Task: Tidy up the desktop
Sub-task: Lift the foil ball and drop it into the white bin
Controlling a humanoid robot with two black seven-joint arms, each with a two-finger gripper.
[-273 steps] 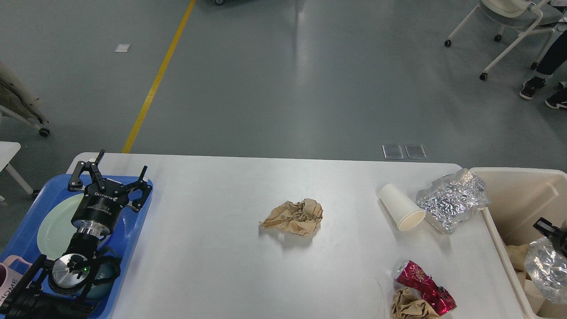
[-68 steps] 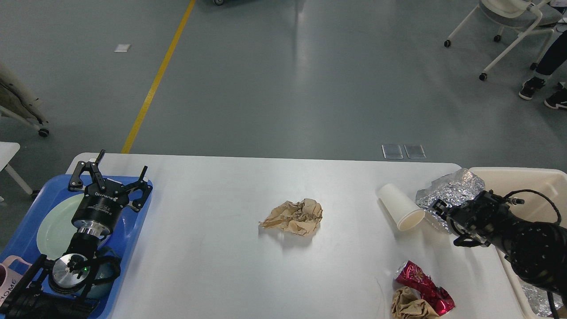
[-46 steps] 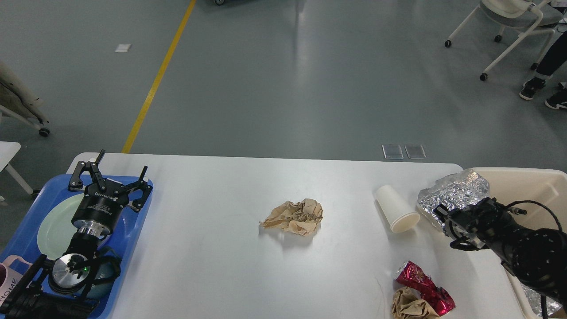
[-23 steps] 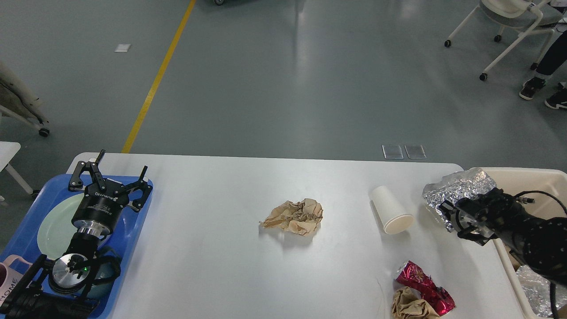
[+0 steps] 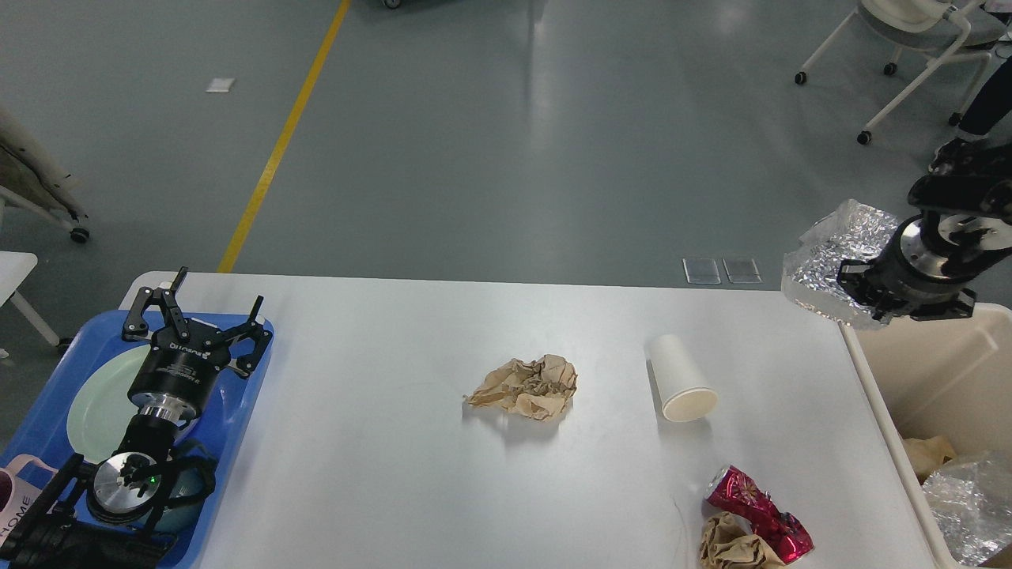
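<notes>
Right gripper holding crumpled silver foil, fingertips hidden behind it, raised at desktop far-right corner, left gripper spread over blue tray, paper cup lying centre-right.

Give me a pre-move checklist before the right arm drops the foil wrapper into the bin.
1. Silver foil wrapper lifted off the desktop: ok.
2. Right end effector gripping the wrapper securely: cannot tell, its fingertips are hidden behind the foil.
3. Wrapper fully over the beige bin: not ok, it hangs around the desktop's far right corner, beside the bin rim.
4. Room in the bin: ok, foil and paper lie only at its near end.
5. Left end effector out of the way: ok, open over the blue tray.
6. Paper cup clear of the drop path: ok, on its side left of the bin.
</notes>
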